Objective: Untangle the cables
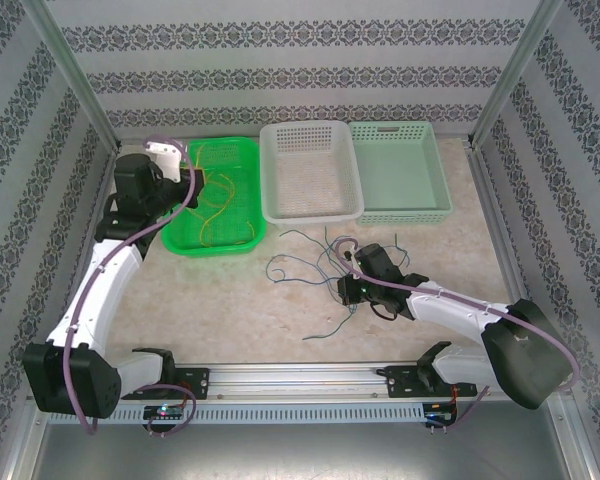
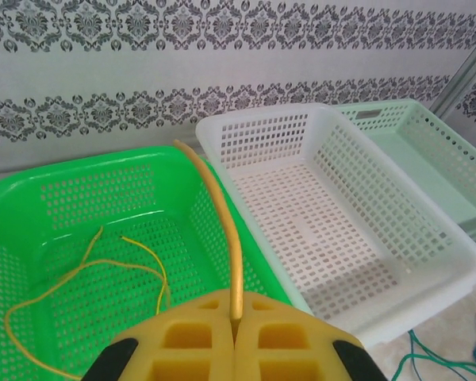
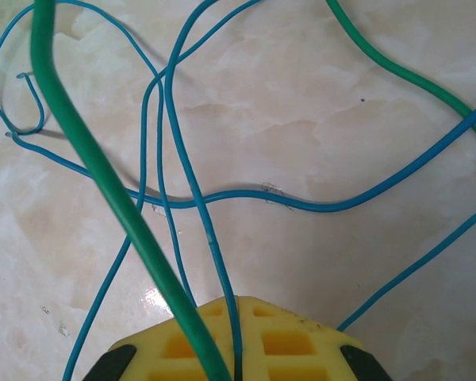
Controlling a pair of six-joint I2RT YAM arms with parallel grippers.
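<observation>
Left gripper pinches yellow above the basket; right gripper sits in the tangle.

The left pads are pressed together on a thin yellow wire, which runs straight away from the claw, over the green perforated plastic basket holding loose yellow strands. The right arm is nearer the tabletop knot. Its pads look clamped on a thin blue wire entering the seam, and a green wire crosses the left pad.
</observation>
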